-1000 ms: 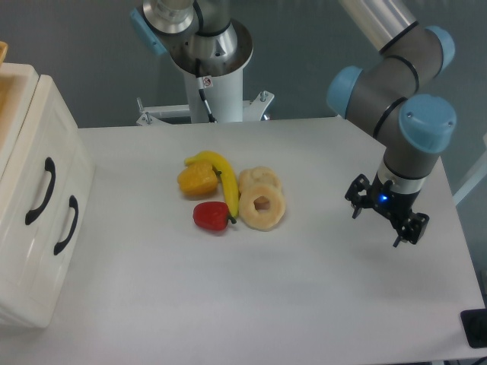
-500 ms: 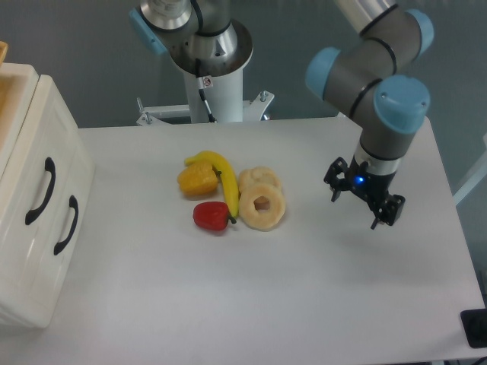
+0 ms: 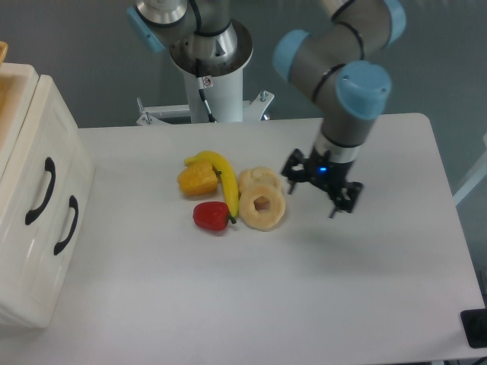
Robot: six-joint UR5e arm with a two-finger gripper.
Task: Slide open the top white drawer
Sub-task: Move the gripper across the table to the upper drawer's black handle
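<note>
The top white drawer (image 3: pixel 27 156) is the left panel of the cream cabinet at the table's left edge. It is shut, and its curved black handle (image 3: pixel 39 191) faces the table. My gripper (image 3: pixel 316 195) hangs above the table's middle right, just right of the fruit pile and far from the drawer. Its fingers are spread open with nothing between them.
The lower drawer (image 3: pixel 76 190) with its own black handle (image 3: pixel 66 225) is also shut. A banana (image 3: pixel 226 179), an orange fruit (image 3: pixel 197 181), a red fruit (image 3: pixel 211 217) and two pale rings (image 3: pixel 262 203) lie mid-table. The robot's base (image 3: pixel 207 57) stands at the back.
My gripper has travelled left across the table, from near the right edge to just right of the pale rings. The drawers and the fruit have not moved.
</note>
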